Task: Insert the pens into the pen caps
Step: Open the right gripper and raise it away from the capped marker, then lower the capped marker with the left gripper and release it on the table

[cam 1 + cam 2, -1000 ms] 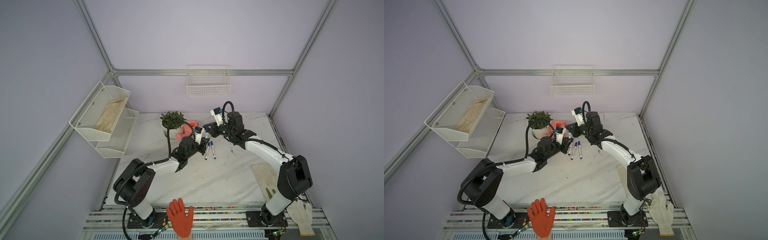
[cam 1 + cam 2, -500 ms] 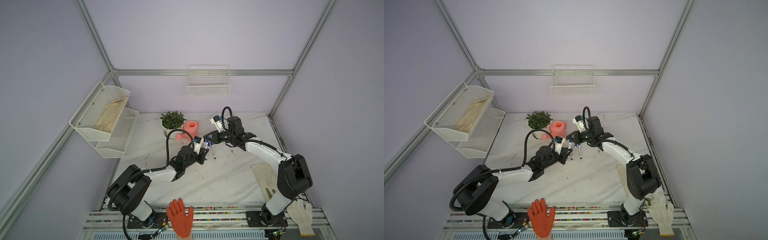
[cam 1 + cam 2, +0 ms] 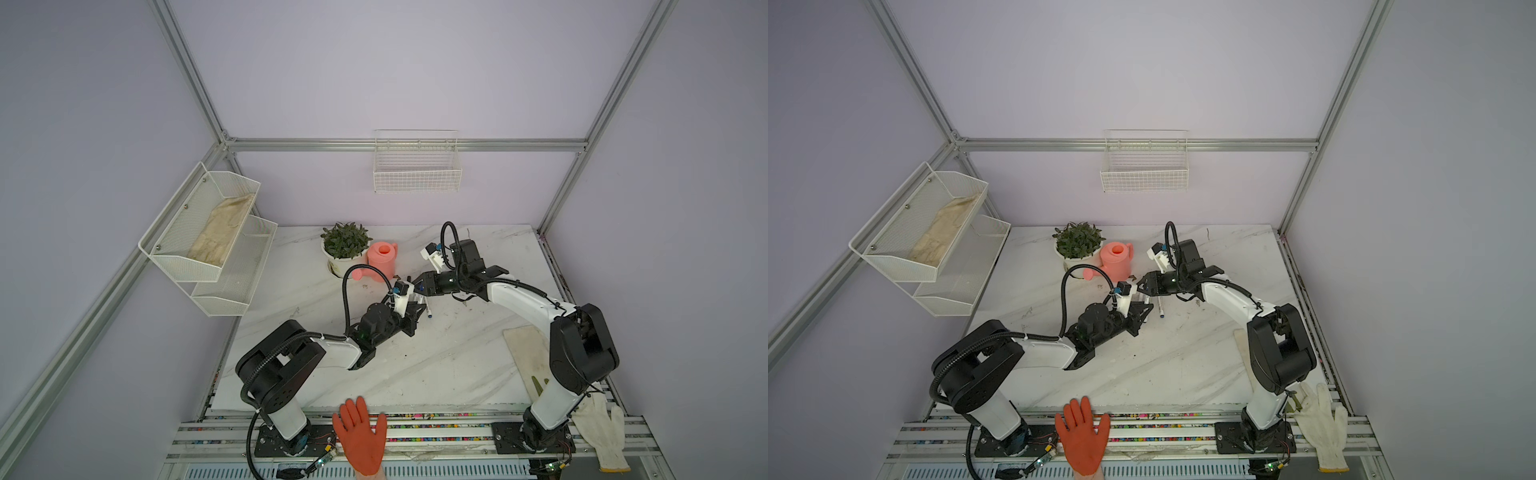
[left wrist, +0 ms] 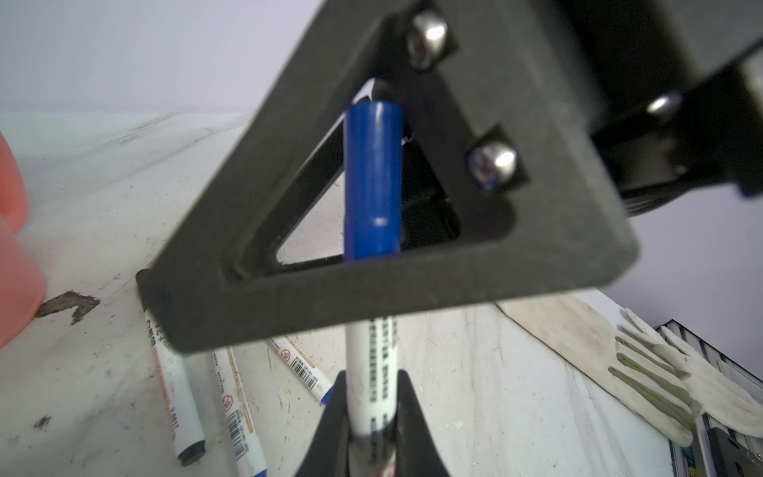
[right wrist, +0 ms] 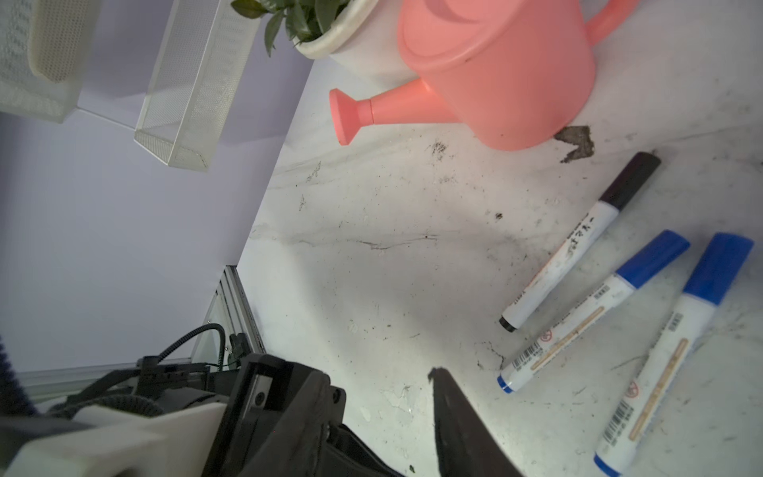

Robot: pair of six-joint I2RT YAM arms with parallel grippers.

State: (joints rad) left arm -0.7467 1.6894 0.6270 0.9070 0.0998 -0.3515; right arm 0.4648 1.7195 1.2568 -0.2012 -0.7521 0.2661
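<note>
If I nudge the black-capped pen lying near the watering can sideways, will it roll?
Probably yes: the black-capped pen is a smooth round barrel lying flat on the hard marble table. It would likely soon bump the neighbouring blue-capped pen. Slim and plastic-looking, it is probably rigid and light to lift.

Two arms reach over the white counter [image 3: 1183, 365], and their tips nearly meet. The left pincer [image 3: 1144, 311] is just in front of the right pincer [image 3: 1140, 286]. A loose pen [image 3: 1160, 308] lies beside them. A pink watering can [image 3: 1118, 262] stands by a potted plant [image 3: 1079, 245]. An orange glove [image 3: 1082, 436] is at the front.
</note>
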